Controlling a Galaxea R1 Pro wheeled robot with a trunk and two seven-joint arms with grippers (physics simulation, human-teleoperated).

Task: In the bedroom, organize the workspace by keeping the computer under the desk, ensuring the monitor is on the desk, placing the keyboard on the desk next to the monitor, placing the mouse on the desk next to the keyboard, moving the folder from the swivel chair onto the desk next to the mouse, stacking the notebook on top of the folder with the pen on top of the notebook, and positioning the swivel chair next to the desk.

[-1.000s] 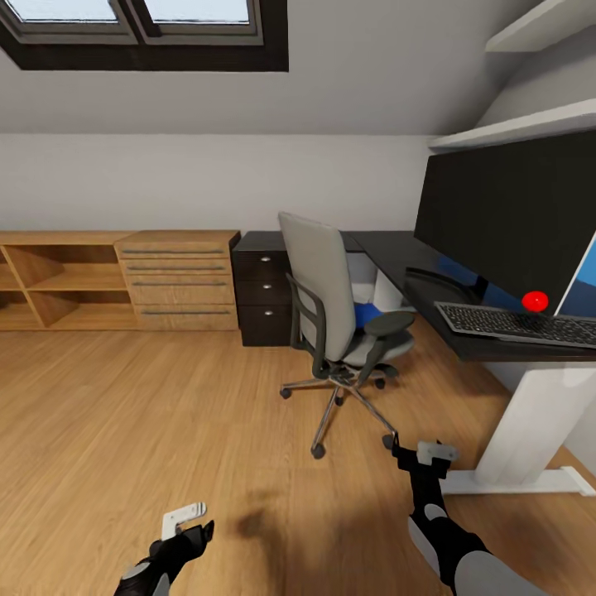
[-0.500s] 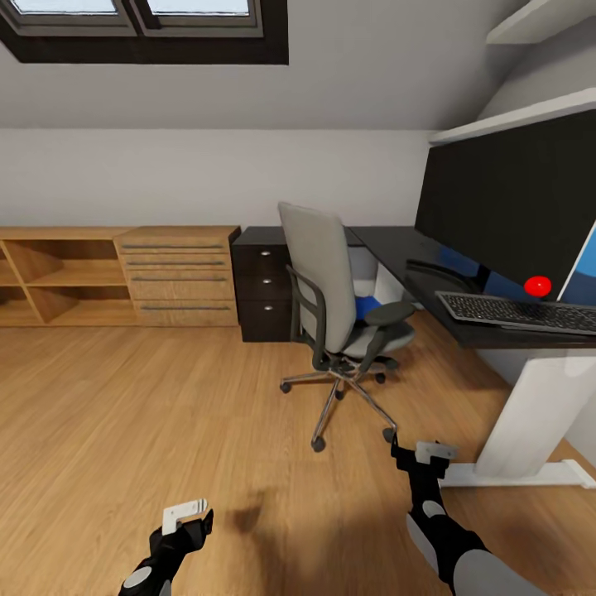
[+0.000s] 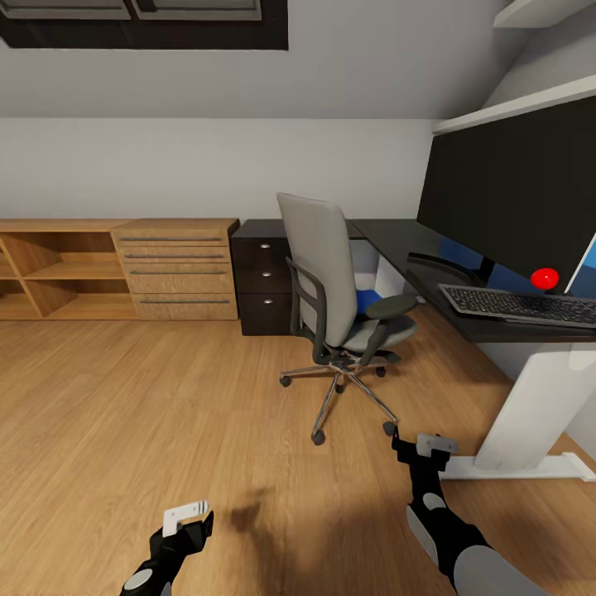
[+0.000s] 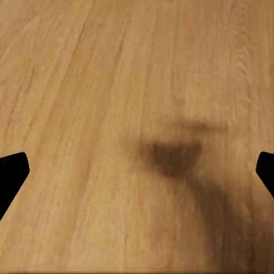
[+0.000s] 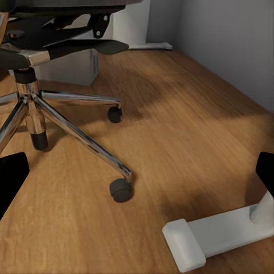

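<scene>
The camera has tipped down a little since a second ago: the skylight has slid nearly out at the top, and the room sits slightly higher, while both arms hang where they were. The swivel chair [image 3: 339, 310] stands on the wooden floor [image 3: 124, 414], its back toward the robot, beside the desk [image 3: 430, 265]. A blue folder [image 3: 367, 301] lies on its seat, partly hidden by the backrest. On the desk the monitor [image 3: 513, 190] stands with the keyboard [image 3: 521, 305] just in front of it. The light-wood drawer chest [image 3: 175, 269] lines the far wall.

The right hand [image 3: 429, 447] hangs low over the floor, near the chair's closest castor [image 5: 120, 190] and the desk's white foot [image 5: 211, 234], well below the folder. The left hand [image 3: 185, 515] hovers over bare floor, well apart from the chair. Both hands are spread wide and hold nothing.
</scene>
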